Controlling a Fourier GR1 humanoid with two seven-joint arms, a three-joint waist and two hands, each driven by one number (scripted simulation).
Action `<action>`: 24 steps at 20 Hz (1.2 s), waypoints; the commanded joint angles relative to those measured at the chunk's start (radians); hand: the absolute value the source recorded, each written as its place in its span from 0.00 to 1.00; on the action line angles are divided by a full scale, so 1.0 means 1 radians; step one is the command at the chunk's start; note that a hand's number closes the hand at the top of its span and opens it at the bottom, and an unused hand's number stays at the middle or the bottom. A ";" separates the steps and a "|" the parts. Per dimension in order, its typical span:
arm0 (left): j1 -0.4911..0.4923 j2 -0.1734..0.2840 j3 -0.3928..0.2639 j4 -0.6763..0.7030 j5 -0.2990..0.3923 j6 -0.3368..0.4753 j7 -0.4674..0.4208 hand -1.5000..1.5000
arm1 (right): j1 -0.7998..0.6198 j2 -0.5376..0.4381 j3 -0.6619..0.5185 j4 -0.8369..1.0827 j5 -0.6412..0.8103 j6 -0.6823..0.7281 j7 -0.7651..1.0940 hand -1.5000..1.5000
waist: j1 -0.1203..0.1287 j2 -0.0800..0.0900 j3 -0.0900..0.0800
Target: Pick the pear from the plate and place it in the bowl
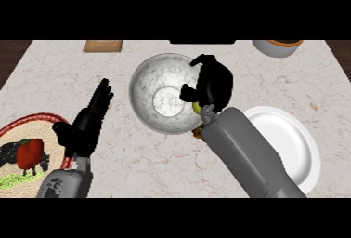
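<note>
Resting at the lower left, the left hand (86, 122) kept its fingers straight and relaxed beside a patterned plate (14, 132) carrying a red item (29, 154). Right of it lay the white plate (305, 144). Farther off, the right hand (214, 86) curled around the mostly hidden pear (197, 108) over the bowl (154, 79).

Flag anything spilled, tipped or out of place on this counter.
Nothing stands out. The bowl sits upright, the white plate lies flat and bare, and the right hand holds the pear over the bowl's edge.
</note>
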 commanded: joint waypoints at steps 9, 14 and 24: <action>-0.018 0.034 0.045 0.023 0.018 -0.032 -0.011 0.50 | 0.117 0.007 -0.031 -0.207 0.002 -0.256 -0.187 0.00 | -0.007 -0.003 -0.001; 0.023 0.008 0.002 -0.043 -0.002 -0.020 0.015 0.50 | 0.160 -0.001 -0.101 -0.376 -0.043 -0.223 -0.129 0.00 | -0.008 -0.005 0.000; 0.025 0.032 0.052 0.000 0.027 -0.055 -0.023 0.50 | 0.470 0.006 -0.020 -0.738 -0.135 -0.210 -0.156 0.00 | -0.005 -0.002 0.000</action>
